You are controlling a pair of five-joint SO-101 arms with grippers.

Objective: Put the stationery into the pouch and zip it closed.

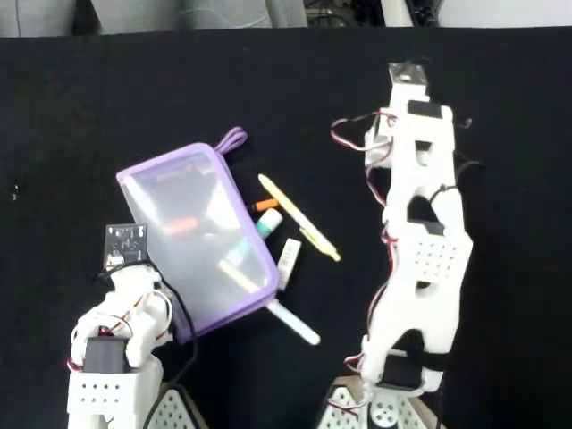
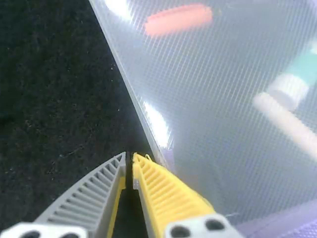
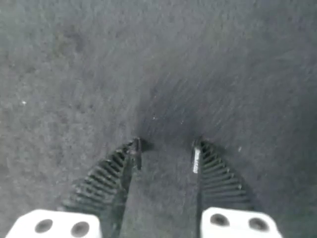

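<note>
Left of centre in the high view: clear, purple-trimmed pouch [image 1: 197, 237] flat on black table [image 1: 71, 107], orange marker [image 2: 178, 19] seen through its clear face. Just right of it, yellow pen [image 1: 299, 219] outside, white pen [image 1: 295, 323] only partly outside. At pouch's lower-left edge: left gripper [image 2: 130, 157], jaws pressed together. Upper right: right gripper [image 3: 166, 146], jaws apart over bare cloth.

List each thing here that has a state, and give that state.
Pouch: lying flat, apparently unzipped, stationery poking out along one side.
Yellow pen: outside the pouch, lying on the table.
White pen: about half inside the pouch, the rest out on the table.
Left gripper: jaws shut, at the pouch's edge.
Right gripper: jaws open, holding nothing, over bare table.
</note>
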